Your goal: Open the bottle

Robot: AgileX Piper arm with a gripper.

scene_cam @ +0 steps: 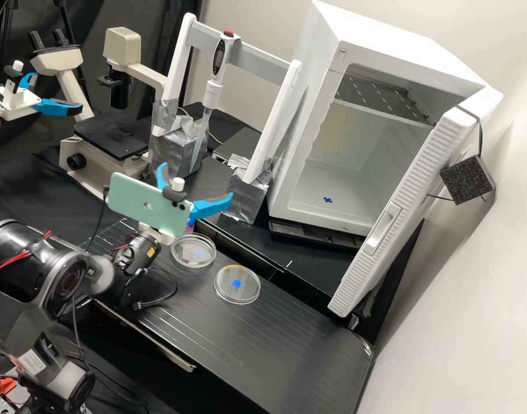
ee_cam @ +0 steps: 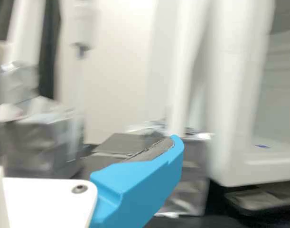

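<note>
High view: nearest, the dark arm (scene_cam: 30, 259) is stretched in from the near side, with a phone (scene_cam: 142, 201) mounted at its wrist. By the phone, the tool (scene_cam: 196, 181) is held raised with its blue fingers (scene_cam: 211, 207) spread wide and nothing gripped between them; in the wrist view, the foil-wrapped block (ee_cam: 190, 190) is seen behind one finger. Farther on, two clear round dishes, a right-hand one (scene_cam: 237, 284) and a left-hand one (scene_cam: 193, 250), are laid flat on the table (scene_cam: 263, 339). Just past the left-hand dish, a small pink and blue patch is seen under the root of the fingers, and it is fairly taken for the bottle (scene_cam: 189, 227), though most of it is hidden and its lean cannot be made out.

The coming move is judged to turn on height: the bottle lies below the tool, while the fingers are pointed out over the table, toward the white cabinet (scene_cam: 332, 172). A descent would be needed, with the finger gap brought around the cap, once the bottle's long axis is settled. If the drop is misjudged, the left-hand dish could be caught or the bottle tipped.
</note>
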